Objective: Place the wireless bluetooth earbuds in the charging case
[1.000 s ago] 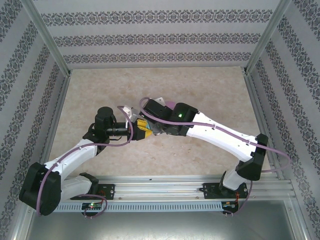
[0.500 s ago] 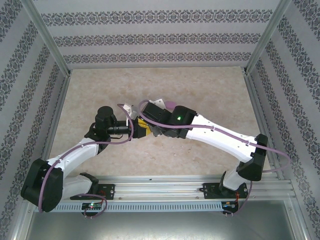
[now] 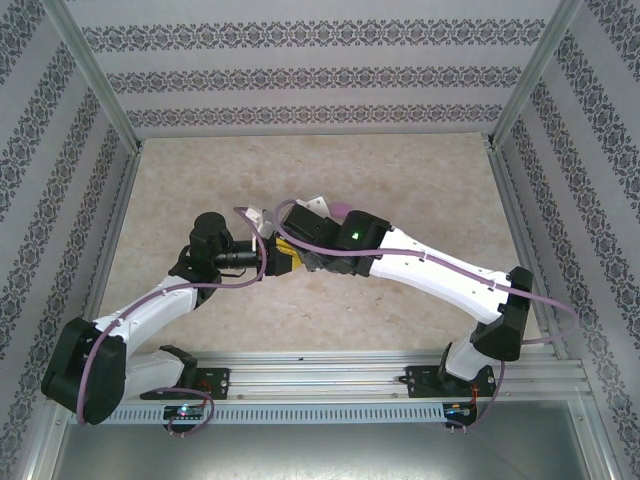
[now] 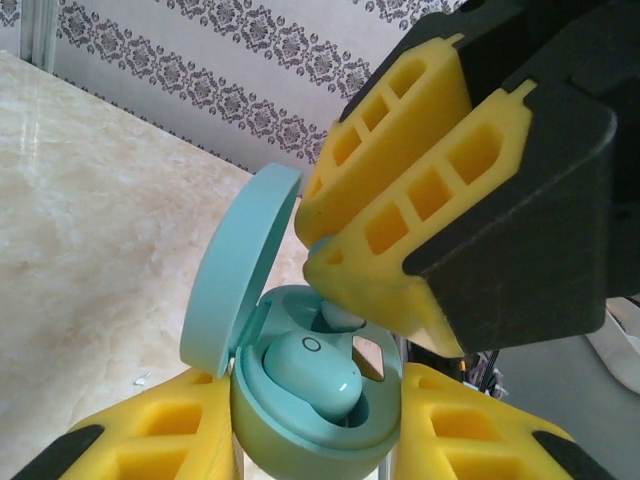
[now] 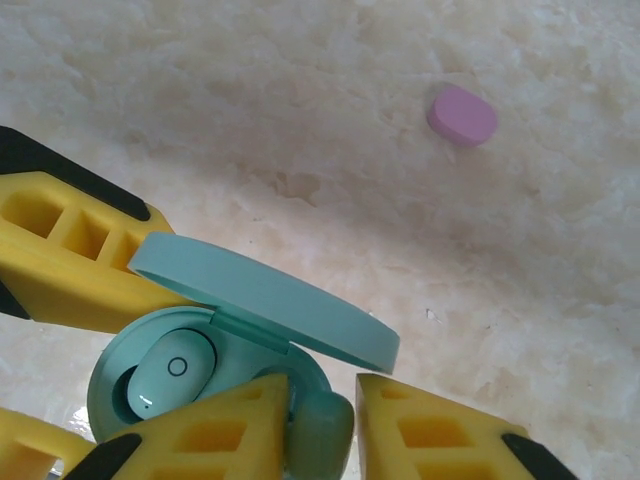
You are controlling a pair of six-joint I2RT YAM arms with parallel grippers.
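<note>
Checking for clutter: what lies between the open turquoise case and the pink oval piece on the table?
Nothing: in the right wrist view, the table between the turquoise case and the pink oval piece is bare.

Top cam looks down over the whole beige marbled tabletop (image 3: 420, 180); both wrist cams sit super close, sharing the turquoise oval case (image 4: 235, 270).

1. I see walls (image 3: 320, 75) on three sides, papered white with bands of dark floral pattern
2. The table top (image 3: 200, 180) is pale beige, mottled like marble, with soft light and a faint shadow on it
3. Silver metal posts (image 3: 95, 75) slant up at the two far corners
4. Along the near edge I have a slotted metal rail (image 3: 330, 385), and nearer still a grey metal sheet (image 3: 320, 450)
</note>
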